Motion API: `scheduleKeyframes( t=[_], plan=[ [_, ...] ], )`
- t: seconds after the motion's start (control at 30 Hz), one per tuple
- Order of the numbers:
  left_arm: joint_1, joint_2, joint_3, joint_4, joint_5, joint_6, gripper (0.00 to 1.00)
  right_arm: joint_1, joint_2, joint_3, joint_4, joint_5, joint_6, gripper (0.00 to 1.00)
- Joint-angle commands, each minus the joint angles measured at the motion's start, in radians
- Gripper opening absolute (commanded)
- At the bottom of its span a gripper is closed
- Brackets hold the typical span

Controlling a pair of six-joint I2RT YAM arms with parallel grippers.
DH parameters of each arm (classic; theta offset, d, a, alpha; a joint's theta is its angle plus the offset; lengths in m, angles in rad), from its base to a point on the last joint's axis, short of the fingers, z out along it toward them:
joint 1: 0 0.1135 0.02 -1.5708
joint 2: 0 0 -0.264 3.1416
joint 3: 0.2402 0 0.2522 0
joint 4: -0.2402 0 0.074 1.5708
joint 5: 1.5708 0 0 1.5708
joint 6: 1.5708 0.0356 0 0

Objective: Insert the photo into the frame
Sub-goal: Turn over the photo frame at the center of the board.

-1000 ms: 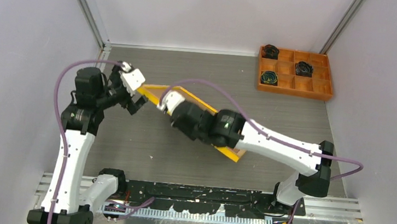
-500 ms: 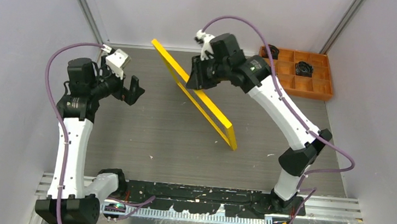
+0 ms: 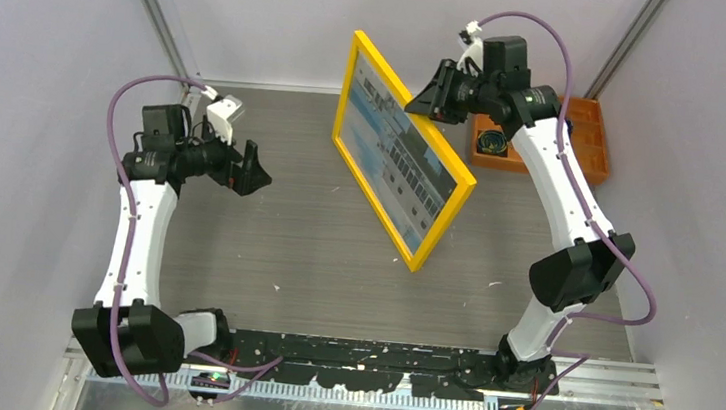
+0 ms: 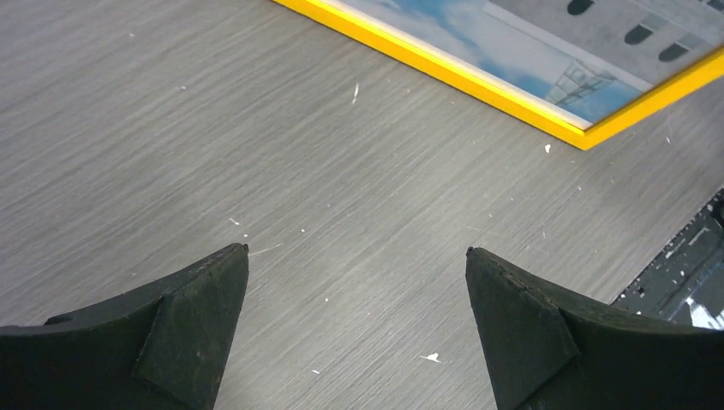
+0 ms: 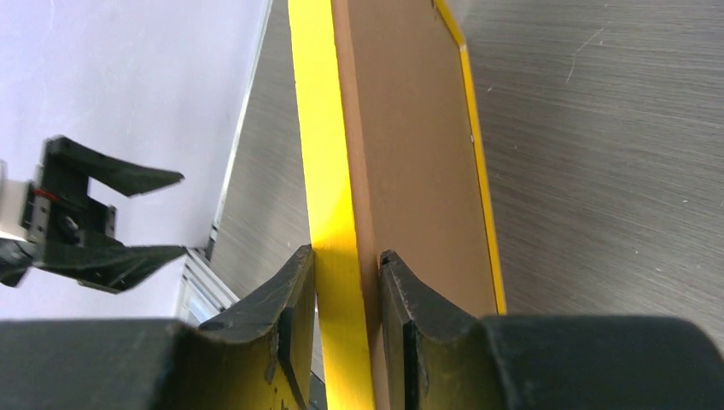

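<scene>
So, surface [image 3: 314,251]: grey with thin streaks, the biggest thing in view.
Frame [image 3: 346,93]: yellow, tipped up on end near the middle, a bit toward 1 o'clock. One corner points down toward 6 o'clock, close to the surface. I cannot tell if it touches.
Photo [image 3: 399,153]: inside the frame, a white building and blue sky, its front turned toward 9 o'clock.
Brown back [image 5: 410,154]: covers the other side of the frame.
Tray [image 3: 597,152]: orange, at 2 o'clock, partly hidden behind the right arm.
Right claw [image 3: 425,99]: pinched on the frame's top edge, one finger on each side.
Left claw [image 3: 258,167]: at 9 o'clock from the frame, well apart, spread wide, holding nothing.
White bits [image 4: 431,357]: tiny, dotted on the surface.
</scene>
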Motion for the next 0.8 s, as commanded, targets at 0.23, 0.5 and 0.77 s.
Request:
scheduleKeyframes(
  t=[0.23,0.5,0.77],
  plan=[
    [0.005,0.15,-0.096,-0.038,0.046,0.207,1.0,-0.094,-0.197,-0.56,0.377,-0.058,0.184,0.27],
    [0.003,0.253,-0.138,0.002,-0.047,0.336,1.0,-0.097,-0.289,-0.933,0.787,-0.081,0.401,0.26],
    [-0.001,0.353,-0.223,0.126,-0.259,0.431,1.0,-0.095,-0.247,-1.191,1.202,-0.104,0.615,0.26]
  ],
)
